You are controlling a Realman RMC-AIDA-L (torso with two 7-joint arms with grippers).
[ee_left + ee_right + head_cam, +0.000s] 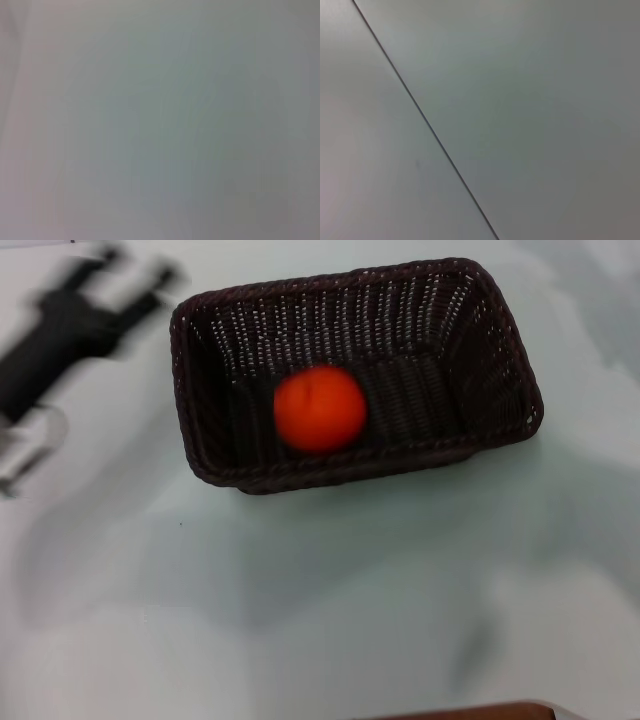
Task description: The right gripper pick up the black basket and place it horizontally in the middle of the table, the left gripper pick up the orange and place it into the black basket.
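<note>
One orange (320, 408) sat inside the black basket (450, 370), which lay lengthwise mid-table (320, 620); task looked basically done. Left gripper (130, 278) was off the basket's left end, well apart, blurred, touching nothing; fingers seemed spread, but can't tell how far. Right gripper out of view; its wrist camera showed only bare table. Risks seemed small: a left-arm swing could clip the braided rim and shove the basket askew, rolling the orange.

One black basket (355, 375) stands on the one worktop (320, 590), to the right of the left gripper (125, 270). One orange (320, 408) lies inside it. One gripper shows, the left one. One thin dark seam (425, 120) crosses the worktop in the right wrist view.
</note>
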